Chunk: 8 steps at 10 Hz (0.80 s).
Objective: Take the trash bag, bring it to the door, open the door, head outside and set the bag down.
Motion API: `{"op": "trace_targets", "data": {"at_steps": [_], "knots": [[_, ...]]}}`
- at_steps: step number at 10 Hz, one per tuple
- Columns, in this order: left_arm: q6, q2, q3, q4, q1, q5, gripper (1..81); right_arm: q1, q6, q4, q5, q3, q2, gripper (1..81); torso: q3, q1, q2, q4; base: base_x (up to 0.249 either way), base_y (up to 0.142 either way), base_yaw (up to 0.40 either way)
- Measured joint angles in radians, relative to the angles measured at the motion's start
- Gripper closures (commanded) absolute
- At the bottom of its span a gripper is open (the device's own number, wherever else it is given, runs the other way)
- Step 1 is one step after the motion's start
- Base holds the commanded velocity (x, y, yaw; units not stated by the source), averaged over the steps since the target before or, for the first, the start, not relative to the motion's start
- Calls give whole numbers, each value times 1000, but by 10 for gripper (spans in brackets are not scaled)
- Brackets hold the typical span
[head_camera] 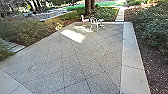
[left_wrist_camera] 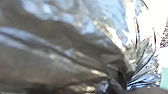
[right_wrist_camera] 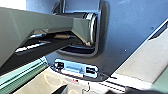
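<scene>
The shiny dark trash bag (left_wrist_camera: pixel 62 45) stretches across the left wrist view, close to the camera. Its plastic draws together into a tight pinch, and loose crinkled folds fan out beyond it. At this pinch my left gripper (left_wrist_camera: pixel 122 86) is shut on the bag; the dark edge there is blurred and partly covered by plastic. In the right wrist view the robot's own body and arm parts stand close to the camera, and how the right gripper is set cannot be made out.
Outdoors, a paved patio (head_camera: pixel 82 60) spreads ahead, with a pale concrete border (head_camera: pixel 132 55) on the right. A white chair (head_camera: pixel 94 23) and a red-and-white object (head_camera: pixel 84 19) stand at its far edge. Shrubs (head_camera: pixel 30 27) and mulch (head_camera: pixel 156 67) flank the paving; tree trunks (head_camera: pixel 88 7) rise behind.
</scene>
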Motion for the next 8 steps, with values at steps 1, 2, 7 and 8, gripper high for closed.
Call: {"op": "trace_targets", "data": {"at_steps": [1,2,7,8], "knots": [[0,13,-23,-8,-39,31,811,1,0,0,0,-2,0,10,-29,0,0,0,0,0,0],[0,35,-64,-13,-63,70,811,2,-1,0,-1,-2,0,10,-39,1,0,0,0,0,0],[-2,152,-312,-34,-244,266,811,5,-6,0,-1,-2,-1,10,-47,1,1,0,0,0,0],[-3,153,-333,-42,-293,294,811,5,-6,0,-1,-2,-1,10,-48,1,1,0,0,0,0]]}}
